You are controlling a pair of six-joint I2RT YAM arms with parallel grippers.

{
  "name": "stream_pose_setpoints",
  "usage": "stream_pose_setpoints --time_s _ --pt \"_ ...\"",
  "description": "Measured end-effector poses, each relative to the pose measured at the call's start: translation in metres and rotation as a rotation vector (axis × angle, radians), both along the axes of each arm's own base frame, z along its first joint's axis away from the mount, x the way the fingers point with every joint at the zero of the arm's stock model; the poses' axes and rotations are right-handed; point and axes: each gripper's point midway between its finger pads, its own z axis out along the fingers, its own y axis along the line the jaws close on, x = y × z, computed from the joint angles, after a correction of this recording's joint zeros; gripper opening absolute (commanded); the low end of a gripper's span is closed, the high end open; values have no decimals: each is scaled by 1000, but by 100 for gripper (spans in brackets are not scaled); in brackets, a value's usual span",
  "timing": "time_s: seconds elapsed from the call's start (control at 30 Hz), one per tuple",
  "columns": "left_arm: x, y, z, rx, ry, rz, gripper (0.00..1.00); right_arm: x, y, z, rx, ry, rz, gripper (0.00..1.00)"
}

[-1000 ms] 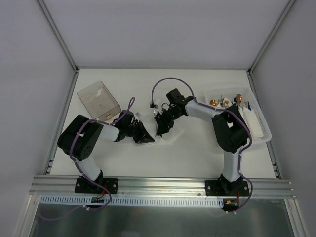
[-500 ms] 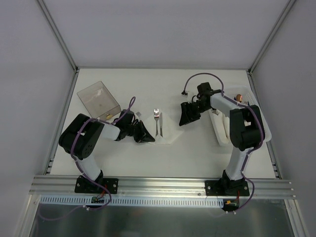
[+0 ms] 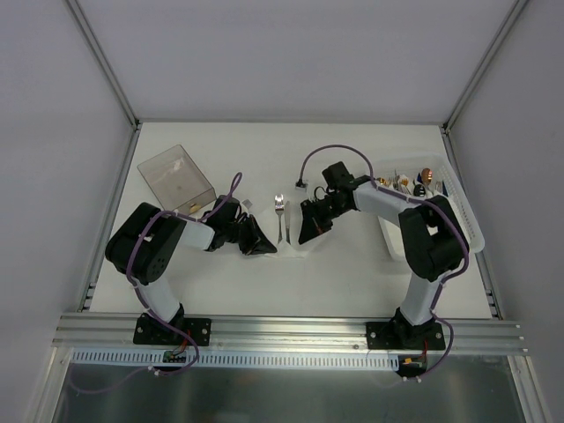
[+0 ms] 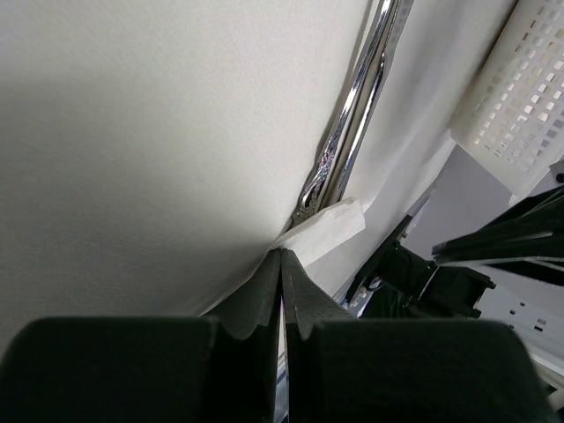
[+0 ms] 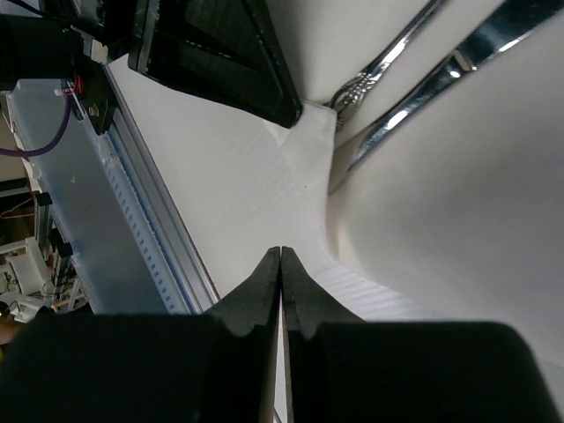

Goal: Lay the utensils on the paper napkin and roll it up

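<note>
The paper napkin (image 3: 287,249) lies flat at the table's middle, with a fork (image 3: 278,211) and a knife (image 3: 286,220) side by side on it. My left gripper (image 3: 262,244) is shut at the napkin's left edge; in the left wrist view its tip (image 4: 282,254) pinches the paper beside the two utensils (image 4: 357,97). My right gripper (image 3: 307,231) is shut at the napkin's right side. In the right wrist view its tip (image 5: 280,254) moves above the napkin's (image 5: 441,220) ribbed edge, nothing showing between the jaws. The fork (image 5: 388,60) and knife (image 5: 458,60) lie beyond it.
A white plastic tray (image 3: 467,231) with small gold-coloured items (image 3: 427,174) stands at the right. A clear plastic box (image 3: 176,176) stands at the back left. An aluminium rail (image 3: 291,328) runs along the near edge.
My right gripper went from the napkin a short way to the right, leaving the fork and knife uncovered, and has now come back to the napkin's right side. My left gripper has stayed put.
</note>
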Motion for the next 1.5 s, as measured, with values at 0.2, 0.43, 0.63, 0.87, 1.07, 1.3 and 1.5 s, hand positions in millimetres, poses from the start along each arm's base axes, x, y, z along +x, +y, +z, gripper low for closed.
stream_pose_setpoints --time_s 0.2,0.43,0.63,0.87,1.07,1.3,1.5 --pt "0 0 0 -1 1 1 0 -18 18 -9 -32 -25 49 4" --pt "0 0 0 0 1 1 0 -14 25 -29 -88 -46 39 3" --pt "0 0 0 0 2 2 0 -14 23 -54 -151 -13 25 3" --pt "0 0 0 0 2 2 0 -13 25 -56 -186 -7 13 1" --pt "0 0 0 0 2 2 0 -14 25 -56 -235 -17 7 4" --pt "0 0 0 0 2 3 0 -12 25 -48 -228 -35 5 34" --pt "0 0 0 0 4 4 0 19 1 -16 -179 -95 -81 51"
